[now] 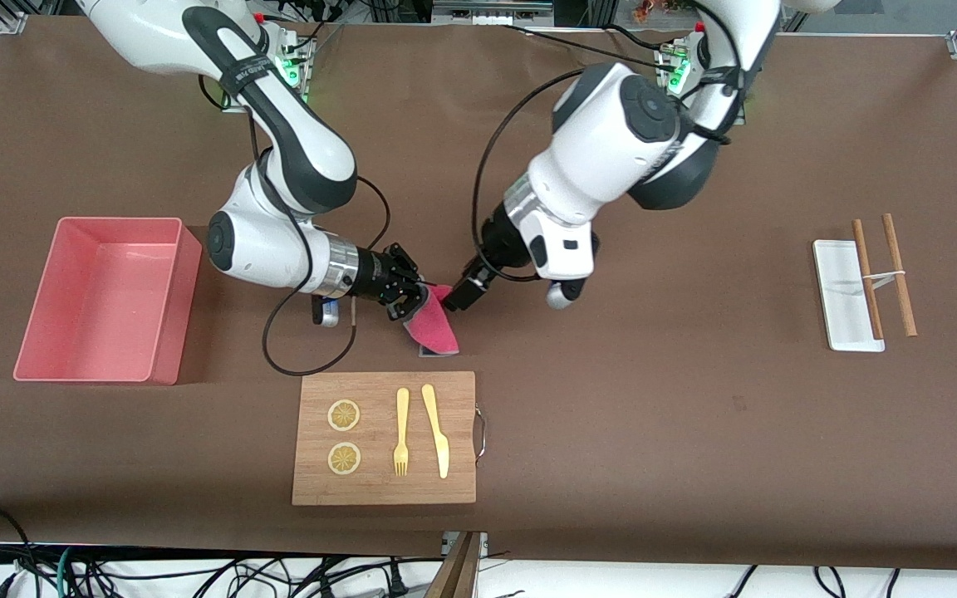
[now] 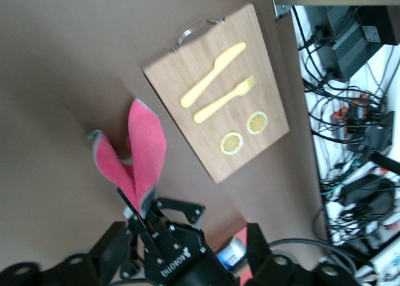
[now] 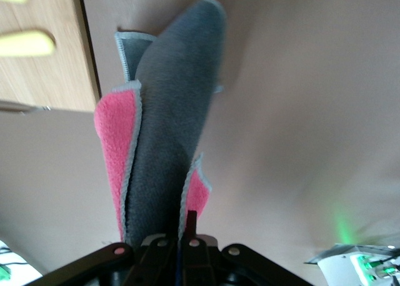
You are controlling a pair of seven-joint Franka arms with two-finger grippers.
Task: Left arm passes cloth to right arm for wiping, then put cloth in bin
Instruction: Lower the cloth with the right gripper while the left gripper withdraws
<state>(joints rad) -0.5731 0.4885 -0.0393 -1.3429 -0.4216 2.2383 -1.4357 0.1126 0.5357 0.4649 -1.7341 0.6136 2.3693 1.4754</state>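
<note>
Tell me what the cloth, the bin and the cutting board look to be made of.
Cloth: soft fleece or microfibre, judging by its fuzzy nap, crimson-pink on one face, dark grey on the other, with a stitched pale edge.
Bin: probably moulded plastic, with smooth, slightly glossy salmon-pink walls.
Cutting board: wood, possibly bamboo, with pale strips of grain, a matte finish and a metal-looking wire handle.

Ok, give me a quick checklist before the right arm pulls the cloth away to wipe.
1. Right gripper clamped on the cloth: ok.
2. Left gripper clear of the cloth: no, the cloth is still between its fingers.
3. Cutting board with fork and knife apart from the cloth: ok.
4. Pink bin upright and open on the left arm's side: ok.
</note>
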